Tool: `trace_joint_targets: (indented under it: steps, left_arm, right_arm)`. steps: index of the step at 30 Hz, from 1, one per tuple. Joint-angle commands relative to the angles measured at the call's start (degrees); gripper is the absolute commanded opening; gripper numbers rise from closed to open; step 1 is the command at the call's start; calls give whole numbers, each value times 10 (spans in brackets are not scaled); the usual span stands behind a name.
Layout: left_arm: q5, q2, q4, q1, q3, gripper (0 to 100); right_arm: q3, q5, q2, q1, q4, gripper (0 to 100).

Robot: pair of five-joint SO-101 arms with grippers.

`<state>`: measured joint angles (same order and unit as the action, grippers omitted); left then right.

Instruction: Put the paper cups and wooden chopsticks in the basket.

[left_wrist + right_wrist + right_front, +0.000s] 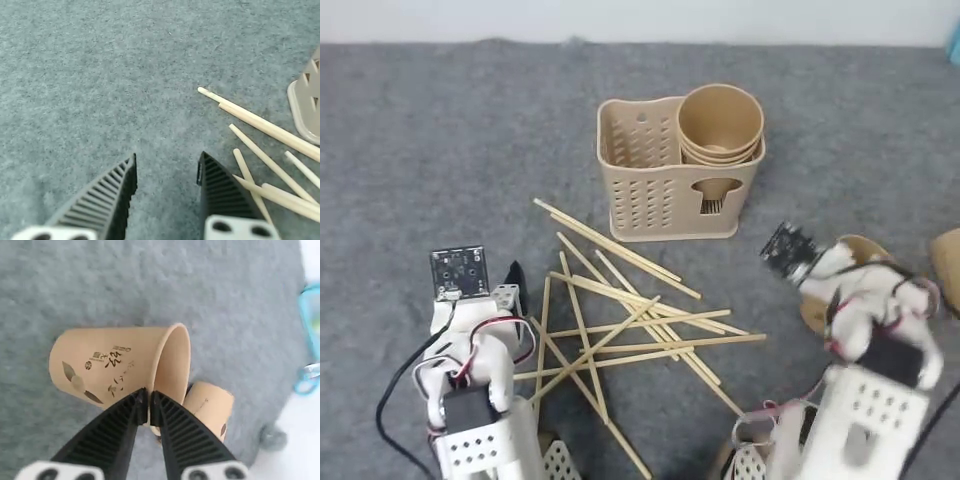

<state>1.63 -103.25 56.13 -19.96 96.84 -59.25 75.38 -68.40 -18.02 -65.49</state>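
The paper cup hangs on its side above the grey surface, out on the right arm's side. The right gripper has its fingers pressed almost together, pinching the cup's rim at the open mouth. Dark print runs along the cup's wall: a short column of characters, a small round mark and a few leaf shapes, none of which I can read from here. A second cup lies on its side on the surface beyond it, with a little dark print of its own. Farther out from the arms, about the middle of the surface, the beige perforated basket stands upright. A nested stack of cups sits mouth-up in its right-hand compartment, the one with a cut-out in its front wall. Between the basket and the arms the wooden chopsticks lie scattered flat on the surface in a criss-cross heap, several crossing over one another. The left gripper hovers low over bare surface just beside the heap's left edge, its fingers spread with nothing between them. The surface is a fuzzy, felt-like grey cloth. A pale strip runs beyond its far edge, and a teal object pokes in at the far right corner.
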Motion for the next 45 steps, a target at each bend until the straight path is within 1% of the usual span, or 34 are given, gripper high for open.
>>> trace_joint_targets:
  steps: [1, 3, 4, 8, 11, 14, 17, 22, 25, 28, 35, 45]
  left_arm:
    - [-2, -6, -16, -4, -2, 185]
    - [-2, -6, -16, -4, -2, 185]
    - [-2, -6, -16, -4, -2, 185]
    - [-2, -6, -15, -4, -2, 185]
    - [-2, -6, -13, -4, -2, 185]
    - [-2, -6, -13, -4, -2, 185]
    - [-2, -6, -12, -4, -2, 185]
    - [-2, -6, -12, -5, -2, 185]
    - [-2, -6, -12, -19, -2, 185]
    - [-2, -6, -13, -25, -2, 185]
    - [-2, -6, -13, -24, -2, 185]
    - [-2, -6, -13, -23, -2, 185]
  right_arm:
    - [-54, 7, -102, 9, -3, 165]
    - [-73, 7, -157, 8, -14, 237]
    - [-76, 7, -183, 8, -34, 253]
    - [-55, -3, -271, 13, -145, 214]
    - [-17, -65, -292, 31, -200, 178]
    - [35, -130, -272, 41, -235, 169]
    - [98, -207, -206, 36, -246, 169]
    - [214, -324, -31, 28, -275, 168]
    - [273, -377, 60, 27, -277, 167]
    - [323, -414, 137, 0, -272, 168]
    - [374, -422, 285, -58, -265, 167]
    - [343, -420, 409, -69, -187, 166]
